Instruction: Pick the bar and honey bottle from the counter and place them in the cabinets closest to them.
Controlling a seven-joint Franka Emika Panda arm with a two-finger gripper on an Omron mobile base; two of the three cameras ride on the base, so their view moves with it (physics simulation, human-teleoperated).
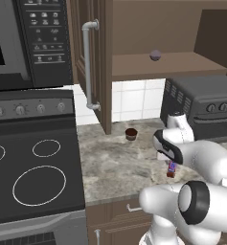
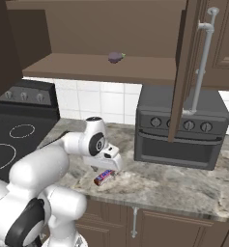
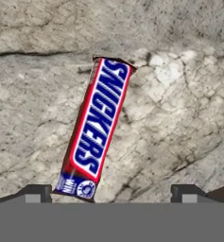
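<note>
Hand view showed the bar (image 3: 98, 126) flat on the counter (image 3: 179, 118) near its front edge, directly under the wide-open, empty jaws. Judged light, thin, slippery-wrapped; best pinched across its narrow width at mid-length.

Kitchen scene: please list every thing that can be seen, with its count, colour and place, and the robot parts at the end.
bar: one, blue wrapper with red-brown edges, flat on the counter under the gripper
cupcake: one, dark brown, on the counter near the tiled wall
small purple thing: one, on the open cabinet's shelf
counter: one, mottled grey-beige
cabinet: one, dark brown, doors open, above the counter
door handles: two, grey, on the open doors
toaster oven: one, dark grey, on the counter under the cabinet
stove: one, black, left of the counter
microwave: one, dark, above the stove
arm: one, white
gripper: one, open, over the bar
</note>
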